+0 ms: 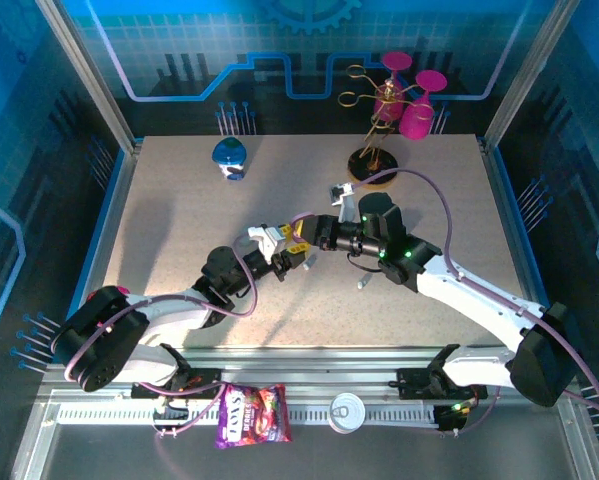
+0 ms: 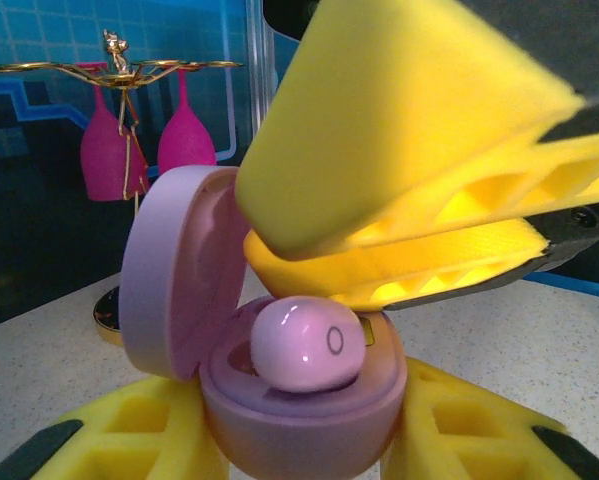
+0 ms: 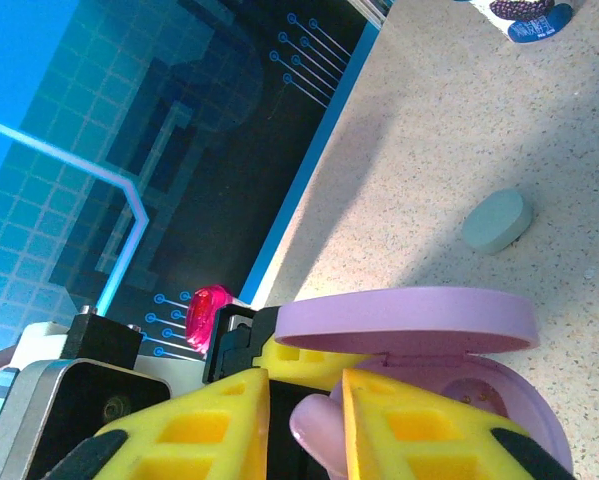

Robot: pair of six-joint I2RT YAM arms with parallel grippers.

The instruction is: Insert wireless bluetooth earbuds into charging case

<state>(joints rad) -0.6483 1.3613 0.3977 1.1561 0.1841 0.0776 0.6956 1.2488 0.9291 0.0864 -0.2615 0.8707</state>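
Note:
My left gripper (image 2: pixel 304 440) is shut on the base of an open lilac charging case (image 2: pixel 169 270), lid standing up on the left. One lilac earbud (image 2: pixel 304 345) sits in the case's well, its rounded head sticking out. My right gripper (image 3: pixel 304 400) hovers just over it, and its yellow fingers (image 2: pixel 409 180) are open. The earbud (image 3: pixel 319 430) lies between them, against the right finger, with a dark gap to the left one. From above, both grippers meet mid-table around the charging case (image 1: pixel 297 252). A small pale stick, perhaps another earbud (image 1: pixel 362 285), lies on the table close by.
A pale blue-green closed case (image 3: pixel 496 220) rests on the table beyond the lid. A blue pot (image 1: pixel 229 155) stands back left. A gold rack with pink glasses (image 1: pixel 399 100) stands at the back. A snack bag (image 1: pixel 251 415) and a can (image 1: pixel 347 412) sit on the front rail.

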